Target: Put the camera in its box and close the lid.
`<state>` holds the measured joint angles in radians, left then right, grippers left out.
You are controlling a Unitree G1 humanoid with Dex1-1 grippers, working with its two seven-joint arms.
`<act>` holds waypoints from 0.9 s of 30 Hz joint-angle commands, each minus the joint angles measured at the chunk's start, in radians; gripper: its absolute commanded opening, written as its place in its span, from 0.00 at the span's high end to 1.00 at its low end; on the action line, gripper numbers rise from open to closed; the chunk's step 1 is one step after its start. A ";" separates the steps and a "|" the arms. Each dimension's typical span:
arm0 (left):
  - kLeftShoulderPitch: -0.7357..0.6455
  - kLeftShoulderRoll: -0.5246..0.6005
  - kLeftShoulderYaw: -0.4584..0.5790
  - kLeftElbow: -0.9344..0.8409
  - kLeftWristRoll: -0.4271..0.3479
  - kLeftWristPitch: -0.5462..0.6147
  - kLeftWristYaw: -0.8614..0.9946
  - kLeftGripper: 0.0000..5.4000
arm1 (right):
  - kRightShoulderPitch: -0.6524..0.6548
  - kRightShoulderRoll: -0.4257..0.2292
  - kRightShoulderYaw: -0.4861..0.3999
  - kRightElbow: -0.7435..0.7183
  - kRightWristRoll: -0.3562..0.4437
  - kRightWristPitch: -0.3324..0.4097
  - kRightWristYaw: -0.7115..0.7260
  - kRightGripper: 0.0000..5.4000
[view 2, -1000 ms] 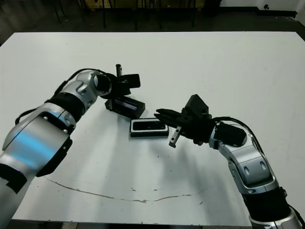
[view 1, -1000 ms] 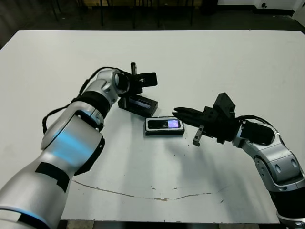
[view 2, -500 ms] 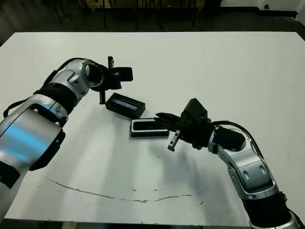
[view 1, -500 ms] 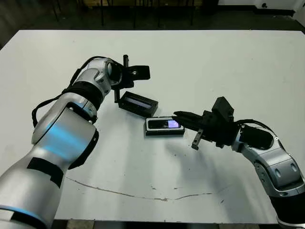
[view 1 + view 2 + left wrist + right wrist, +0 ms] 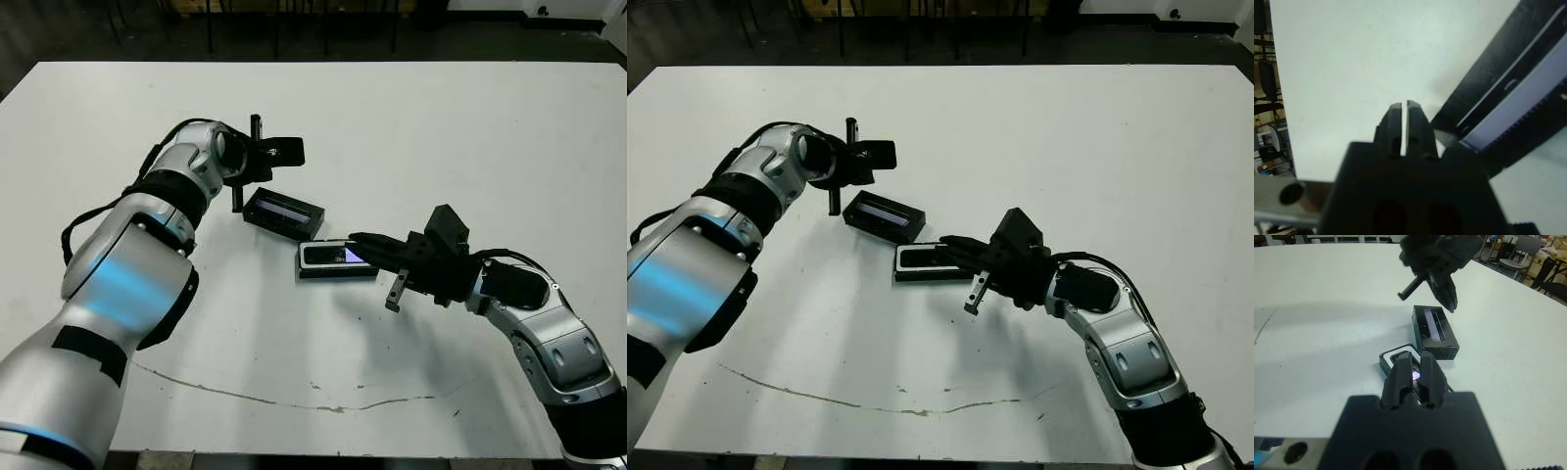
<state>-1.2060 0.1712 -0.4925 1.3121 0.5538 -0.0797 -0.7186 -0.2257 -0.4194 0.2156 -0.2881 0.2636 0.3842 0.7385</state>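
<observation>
The right end effector (image 5: 361, 239) has its two fingers pressed together, with nothing held. Its tips hang over one end of the camera (image 5: 336, 256). The camera lies inside the box (image 5: 337, 260) on the white counter (image 5: 441, 137). Just past the box, the lid (image 5: 283, 212) lies open side down. The left end effector (image 5: 1403, 108) sits right beside the lid's far end, fingers together, empty.
</observation>
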 commanded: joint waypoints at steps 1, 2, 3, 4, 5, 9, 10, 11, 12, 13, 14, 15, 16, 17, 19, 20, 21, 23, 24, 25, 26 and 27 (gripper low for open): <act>0.030 -0.002 0.013 -0.006 -0.011 -0.008 0.027 1.00 | 0.013 -0.007 0.005 0.010 -0.008 0.007 -0.001 1.00; 0.034 -0.004 0.015 -0.006 -0.012 -0.007 0.043 1.00 | 0.014 -0.007 0.007 0.012 -0.011 0.000 0.000 1.00; 0.038 -0.004 0.017 -0.007 -0.012 -0.007 0.056 1.00 | 0.015 -0.008 0.009 0.013 -0.015 -0.007 0.001 1.00; 0.042 -0.005 0.022 -0.007 -0.014 -0.009 0.070 1.00 | 0.015 -0.010 0.011 0.011 -0.018 -0.008 0.001 1.00; 0.046 -0.005 0.024 -0.008 -0.014 -0.012 0.085 1.00 | 0.016 -0.011 0.013 0.012 -0.020 -0.014 0.003 1.00; 0.050 -0.006 0.045 -0.004 -0.024 0.000 0.092 1.00 | 0.020 -0.008 0.013 -0.002 -0.010 0.016 -0.003 1.00; 0.050 -0.006 0.047 -0.004 -0.025 0.001 0.093 1.00 | 0.021 -0.010 0.015 -0.008 -0.014 0.022 -0.006 1.00; 0.049 -0.007 0.047 -0.003 -0.024 0.002 0.092 1.00 | 0.021 -0.011 0.016 -0.013 -0.016 0.024 -0.008 1.00; 0.047 -0.006 0.044 -0.002 -0.022 0.003 0.086 1.00 | 0.021 -0.013 0.018 -0.018 -0.021 0.025 -0.011 1.00; 0.044 -0.005 0.037 -0.002 -0.016 0.002 0.077 1.00 | 0.022 -0.014 0.021 -0.023 -0.026 0.023 -0.013 1.00; 0.040 -0.004 0.030 -0.003 -0.011 0.000 0.066 1.00 | 0.022 -0.014 0.021 -0.027 -0.027 0.023 -0.015 1.00; 0.036 -0.001 0.024 -0.003 -0.006 -0.004 0.051 1.00 | 0.021 -0.014 0.022 -0.028 -0.025 0.027 -0.015 1.00; 0.032 -0.001 0.019 -0.001 -0.002 0.002 0.038 1.00 | 0.021 -0.012 0.022 -0.023 -0.024 0.019 -0.011 1.00; 0.027 0.001 0.008 -0.001 0.006 0.002 0.025 1.00 | 0.020 -0.011 0.024 -0.019 -0.024 0.013 -0.009 1.00; 0.022 0.004 -0.010 -0.001 0.021 0.001 0.001 1.00 | 0.021 -0.009 0.026 -0.015 -0.028 0.004 -0.010 1.00; 0.021 0.005 -0.015 -0.002 0.024 0.001 -0.007 1.00 | 0.021 -0.010 0.028 -0.016 -0.032 0.001 -0.012 1.00; 0.021 0.005 -0.018 -0.001 0.024 0.005 -0.016 1.00 | 0.021 -0.013 0.029 -0.021 -0.035 0.005 -0.014 1.00; 0.025 0.005 -0.027 0.000 0.030 -0.004 -0.029 1.00 | 0.023 -0.014 0.028 -0.027 -0.035 0.009 -0.015 1.00; 0.026 0.005 -0.032 0.001 0.033 -0.010 -0.037 1.00 | 0.023 -0.013 0.027 -0.028 -0.032 0.011 -0.013 1.00; 0.027 0.005 -0.035 0.001 0.034 -0.012 -0.043 1.00 | 0.023 -0.013 0.026 -0.028 -0.029 0.012 -0.012 1.00; 0.028 0.004 -0.036 0.002 0.035 -0.011 -0.046 1.00 | 0.023 -0.013 0.025 -0.028 -0.026 0.018 -0.012 1.00; 0.029 0.004 -0.040 0.001 0.038 -0.014 -0.047 1.00 | 0.024 -0.012 0.023 -0.029 -0.022 0.024 -0.012 1.00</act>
<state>-1.1985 0.1663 -0.5187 1.3006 0.5764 -0.0913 -0.7437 -0.2189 -0.4215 0.2371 -0.3173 0.2430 0.3868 0.7281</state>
